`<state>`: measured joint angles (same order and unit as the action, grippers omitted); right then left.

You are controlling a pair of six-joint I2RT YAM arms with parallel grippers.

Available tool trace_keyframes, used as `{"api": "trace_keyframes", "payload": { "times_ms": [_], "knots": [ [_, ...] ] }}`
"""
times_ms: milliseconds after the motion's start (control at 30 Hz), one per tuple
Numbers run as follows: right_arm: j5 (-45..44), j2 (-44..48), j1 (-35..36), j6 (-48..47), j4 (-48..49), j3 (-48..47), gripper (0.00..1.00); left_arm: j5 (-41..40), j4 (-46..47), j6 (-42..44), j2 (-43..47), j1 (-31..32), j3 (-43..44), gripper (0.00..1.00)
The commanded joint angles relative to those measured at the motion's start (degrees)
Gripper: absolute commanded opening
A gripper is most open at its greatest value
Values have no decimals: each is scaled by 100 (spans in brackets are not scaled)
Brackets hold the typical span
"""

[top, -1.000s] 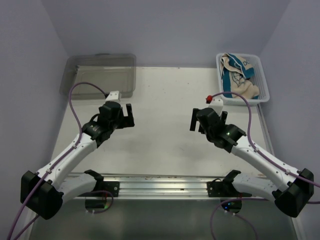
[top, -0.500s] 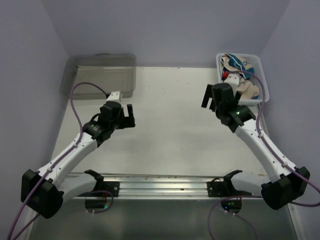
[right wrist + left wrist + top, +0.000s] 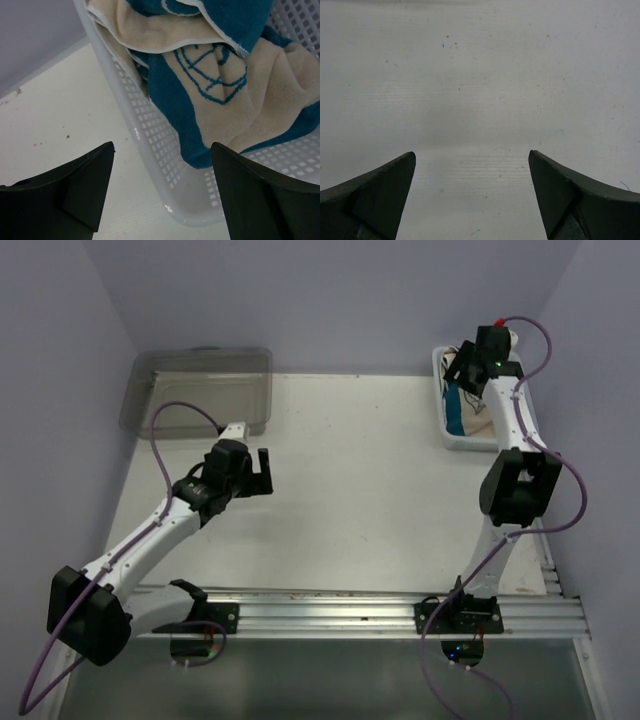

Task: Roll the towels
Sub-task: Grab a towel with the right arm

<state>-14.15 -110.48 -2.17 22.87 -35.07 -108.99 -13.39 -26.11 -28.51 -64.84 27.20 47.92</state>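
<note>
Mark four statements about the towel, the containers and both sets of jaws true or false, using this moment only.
1. The cream and blue towel lies inside the white mesh basket. True.
2. The right jaws are shut on that towel. False: they stand open at the basket's rim, holding nothing.
3. The left jaws stand open over bare table. True.
4. The mesh basket sits at the table's far left corner. False: a clear bin sits there, and the basket is at the far right.
</note>
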Motion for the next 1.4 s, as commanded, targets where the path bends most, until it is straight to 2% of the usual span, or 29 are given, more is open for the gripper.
{"api": "trace_keyframes", "payload": {
  "times_ms": [0, 233, 333, 633, 767, 800, 867, 900, 1367],
  "knots": [
    [659, -509, -326, 270, -519, -649, 82, 117, -52, -67, -29, 40, 200, 100],
    [906, -1309, -635, 516, -474, -1018, 72, 170, -35, -14, -160, 31, 182, 100],
    [792, -1704, -635, 446, -711, -1509, 66, 213, 9, 12, -213, 31, 174, 100],
    [563, -2232, -688, 481, -835, -1766, 65, 258, 9, 91, -293, 31, 174, 100],
    [510, -2268, -688, 490, -835, -1749, 44, 258, -8, 91, -284, 40, 156, 100],
    [501, -2259, -696, 481, -844, -1740, 29, 266, -8, 91, -292, 31, 139, 100],
    [475, -2146, -705, 507, -861, -1749, 13, 249, -26, 91, -284, 40, 130, 100],
    [484, -2084, -714, 516, -870, -1740, 0, 240, -26, 91, -266, 31, 130, 100],
    [799, 385, -705, 446, -466, -2012, 0, 363, 62, 74, -257, 31, 147, 100]
  ]
}}
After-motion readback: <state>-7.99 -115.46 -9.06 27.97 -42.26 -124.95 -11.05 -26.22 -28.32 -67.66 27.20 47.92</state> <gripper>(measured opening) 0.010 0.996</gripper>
